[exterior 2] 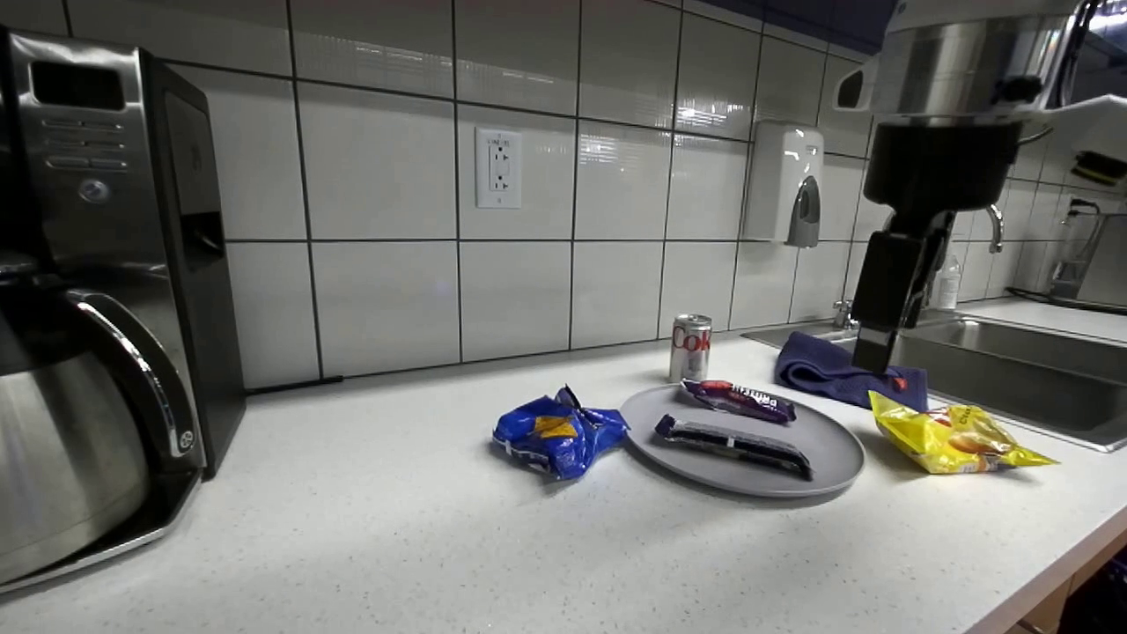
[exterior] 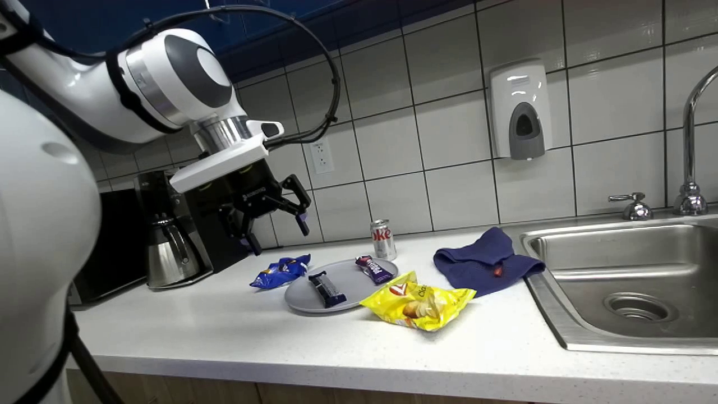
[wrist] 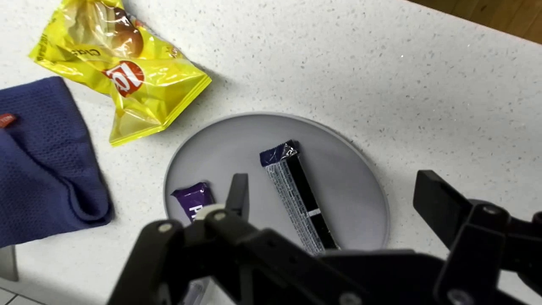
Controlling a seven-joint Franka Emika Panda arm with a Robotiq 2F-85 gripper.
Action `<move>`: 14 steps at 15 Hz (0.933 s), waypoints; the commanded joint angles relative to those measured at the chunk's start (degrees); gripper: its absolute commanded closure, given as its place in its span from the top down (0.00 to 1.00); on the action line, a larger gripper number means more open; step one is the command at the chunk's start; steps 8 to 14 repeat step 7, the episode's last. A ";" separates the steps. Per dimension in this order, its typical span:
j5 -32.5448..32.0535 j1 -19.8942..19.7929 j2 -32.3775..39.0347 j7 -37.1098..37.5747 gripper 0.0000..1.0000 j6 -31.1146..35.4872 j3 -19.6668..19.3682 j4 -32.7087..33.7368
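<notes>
My gripper (exterior: 279, 235) is open and empty, held well above the counter; it also shows in an exterior view (exterior 2: 873, 348) and in the wrist view (wrist: 332, 190). Below it is a round grey plate (exterior: 356, 283). In the wrist view a dark wrapped bar (wrist: 296, 199) on the plate appears between the fingers, its lower end hidden by the gripper. A purple wrapped bar (wrist: 192, 199) lies on the plate too, partly hidden behind the left finger. A yellow chip bag (exterior: 418, 303) lies beside the plate. A crumpled blue bag (exterior 2: 563, 433) lies on its opposite side.
A silver Coke can (exterior: 383, 240) stands behind the plate near the tiled wall. A folded blue cloth (exterior: 482, 261) lies beside the steel sink (exterior: 552, 303). A coffee maker (exterior 2: 189, 264) with a metal carafe (exterior: 171, 255) stands at the counter's far end.
</notes>
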 commanded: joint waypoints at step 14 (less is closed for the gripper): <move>1.39 -1.00 -1.63 0.18 1.00 -1.47 0.97 0.30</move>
